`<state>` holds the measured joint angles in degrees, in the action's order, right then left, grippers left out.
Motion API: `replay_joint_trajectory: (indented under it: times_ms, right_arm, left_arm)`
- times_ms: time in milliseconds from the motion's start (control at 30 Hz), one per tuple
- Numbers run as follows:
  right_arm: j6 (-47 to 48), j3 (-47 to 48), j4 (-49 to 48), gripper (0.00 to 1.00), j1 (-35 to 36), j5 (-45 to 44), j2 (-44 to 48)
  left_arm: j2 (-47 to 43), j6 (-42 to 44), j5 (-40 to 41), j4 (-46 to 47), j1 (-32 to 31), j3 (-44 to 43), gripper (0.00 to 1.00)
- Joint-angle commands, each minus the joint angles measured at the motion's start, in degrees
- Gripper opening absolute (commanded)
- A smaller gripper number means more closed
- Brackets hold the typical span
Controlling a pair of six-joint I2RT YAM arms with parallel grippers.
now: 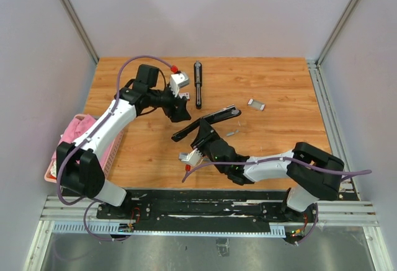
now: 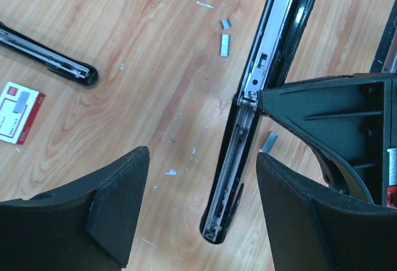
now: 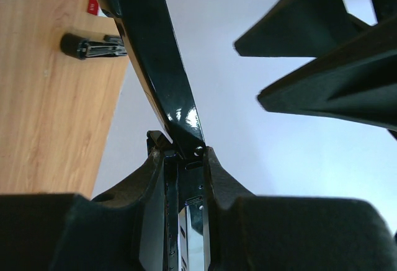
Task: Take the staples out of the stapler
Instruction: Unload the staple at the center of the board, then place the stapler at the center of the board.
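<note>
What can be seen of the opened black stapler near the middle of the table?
The stapler is glossy black, long and slim, swung open at its hinge so its two halves splay apart. A silvery staple channel shows along its inside. The right gripper is shut on it near the hinge. Loose staples lie on the table beside it.

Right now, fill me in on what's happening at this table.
The right gripper is clamped on the opened stapler near its hinge. The left gripper is open, hovering just beside the stapler's exposed staple channel without gripping it. A few staples lie loose on the wooden table. A second stapler lies apart, untouched.
</note>
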<state>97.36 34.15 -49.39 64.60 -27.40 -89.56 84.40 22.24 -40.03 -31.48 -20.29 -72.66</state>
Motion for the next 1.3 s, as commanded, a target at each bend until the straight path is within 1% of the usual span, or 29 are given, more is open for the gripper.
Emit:
replay_joint_trajectory:
  times_ms: [0, 200, 433, 767, 867, 933, 1067, 1100, 1133, 1167, 1233, 1267]
  right_arm:
    - [5.12, -0.21, -16.87, 0.01, 1.47, -2.97, -1.09]
    - [7.04, -0.71, -22.37, 0.01, 2.26, -3.32, -3.23]
    - [7.0, -0.97, -24.25, 0.01, 2.85, -2.99, -3.67]
    - [5.96, -1.62, -26.12, 0.01, 3.25, -2.39, -3.68]
    - [5.74, -1.49, -26.32, 0.02, 3.25, -2.4, -3.56]
    - [5.75, -1.46, -26.42, 0.02, 3.25, -2.48, -3.62]
    - [5.73, -1.4, -26.93, 0.02, 3.25, -2.57, -3.9]
    - [5.65, -1.42, -27.17, 0.03, 3.18, -2.57, -3.96]
    - [5.54, -1.44, -27.62, 0.06, 3.17, -2.62, -4.12]
    - [5.31, -1.33, -28.33, 0.09, 3.17, -2.79, -4.38]
    - [4.98, -1.04, -29.07, 0.19, 3.01, -3.16, -4.58]
    - [4.89, -1.15, -29.15, 0.27, 2.85, -3.06, -4.56]
  left_arm:
    - [0.73, -0.99, -2.84, 1.24, -0.86, 1.41, 0.75]
    - [2.14, -4.2, -3.12, 4.26, -2.03, 2.52, 0.74]
    - [2.6, -4.67, -1.2, 6.14, -3.79, 3.93, 0.73]
    - [4.56, -3.69, -3.28, 6.23, -4.94, 3.0, 0.62]
    - [5.39, -3.03, -4.1, 5.15, -5.47, 2.34, 0.51]
    - [5.53, -2.79, -4.54, 4.83, -5.6, 2.27, 0.39]
    - [5.26, -3.36, -4.64, 4.77, -5.65, 2.22, 0.1]
    - [5.18, -3.63, -4.5, 4.77, -5.71, 2.21, 0.04]
    - [5.11, -3.94, -4.43, 4.81, -5.7, 2.18, 0.01]
    - [5.02, -4.36, -4.03, 4.89, -5.65, 2.11, 0.0]
    - [4.8, -5.32, -3.01, 5.47, -5.64, 2.16, 0.0]
    - [4.66, -5.86, -2.24, 5.92, -5.63, 2.1, 0.0]
